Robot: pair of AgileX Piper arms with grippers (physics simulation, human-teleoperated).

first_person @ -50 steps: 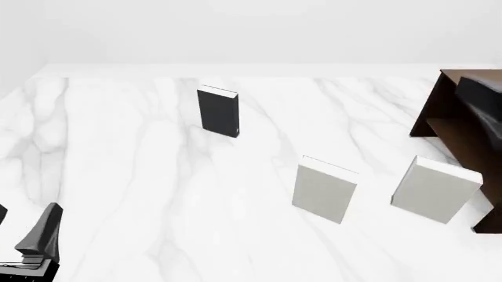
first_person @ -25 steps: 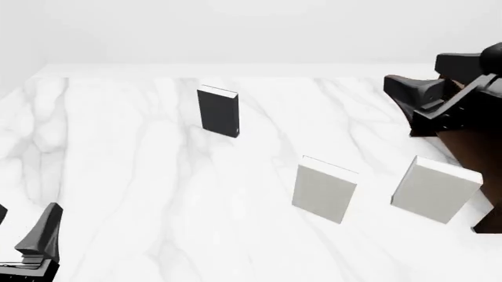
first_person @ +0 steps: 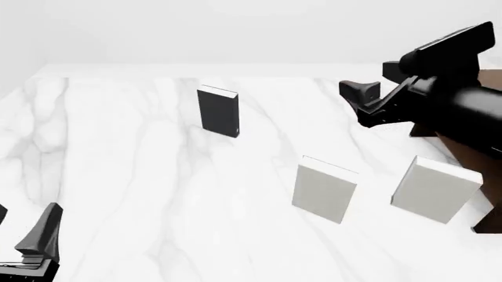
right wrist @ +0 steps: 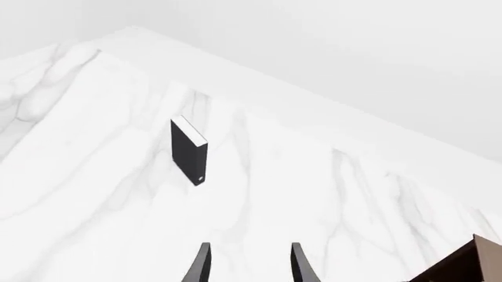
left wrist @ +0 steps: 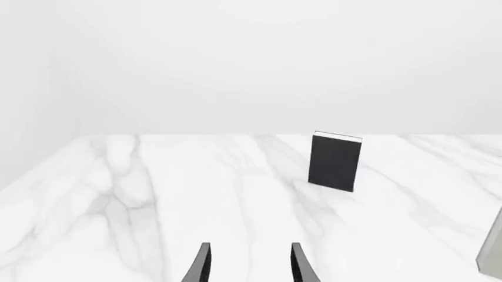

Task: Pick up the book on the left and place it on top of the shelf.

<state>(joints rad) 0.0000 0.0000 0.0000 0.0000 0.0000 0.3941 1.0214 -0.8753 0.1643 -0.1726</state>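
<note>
- White marble tabletop point(first_person: 141, 194) carried everything; the left gripper point(first_person: 35, 238) sat parked at its near left corner, fingers apart, empty.
- Two pale grey books point(first_person: 325, 190) stood mid-right.
- The right gripper point(first_person: 357, 97) had swung in over the shelf point(first_person: 462, 155), fingers apart, apparently heading for the black book point(first_person: 218, 111), upright far-left.

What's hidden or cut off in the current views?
- Shelf: front view, mostly behind the right arm and cut by the right edge; the right wrist view shows only a corner.
- Left gripper: front view, cut by the lower left corner; open in its own wrist view.
- Grey books: only one sliver in the left wrist view, at the edge.
- Black book: spine mark too small to read.
</note>
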